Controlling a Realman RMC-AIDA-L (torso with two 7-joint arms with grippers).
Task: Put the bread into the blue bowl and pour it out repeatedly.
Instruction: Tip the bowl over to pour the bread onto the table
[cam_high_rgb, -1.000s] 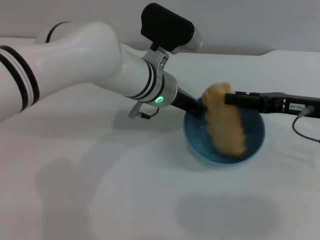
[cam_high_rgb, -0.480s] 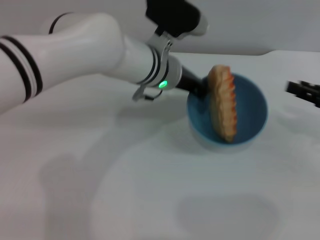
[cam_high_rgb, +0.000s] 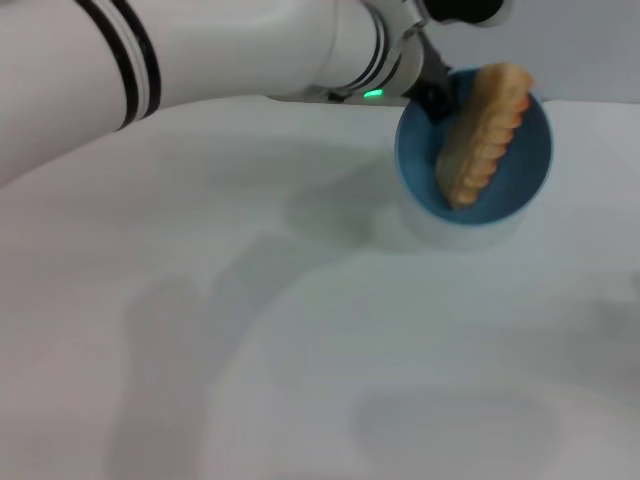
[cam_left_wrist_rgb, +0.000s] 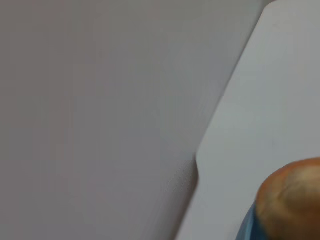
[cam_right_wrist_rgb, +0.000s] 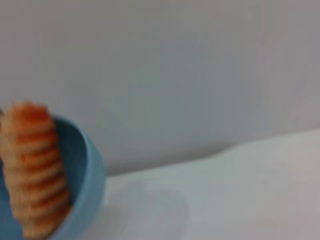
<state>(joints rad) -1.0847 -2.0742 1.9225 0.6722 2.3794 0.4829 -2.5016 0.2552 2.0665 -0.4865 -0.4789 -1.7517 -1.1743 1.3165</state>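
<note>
The bread (cam_high_rgb: 483, 135) lies inside the blue bowl (cam_high_rgb: 474, 205), in the upper right of the head view. Its long axis runs on a slant, from a lower end deep in the bowl near the frame's middle right up to an upper end that pokes past the rim at the top right. The ridged orange-red bands face the right side of the frame, the plain tan side faces left. The bowl is lifted and tipped so its opening faces the camera, its shadow lying on the white table (cam_high_rgb: 300, 350) beneath it.

The left gripper (cam_high_rgb: 437, 95) grips the bowl's rim at its upper left edge, dark fingers closed on the wall, with the white left arm (cam_high_rgb: 200, 50) stretching across the top of the frame from the upper left; a green light (cam_high_rgb: 374, 94) glows near its wrist.

In the right wrist view the bread (cam_right_wrist_rgb: 32, 167) stands nearly upright in the bowl (cam_right_wrist_rgb: 87, 185) at the lower left. The right gripper is out of sight in every view.
</note>
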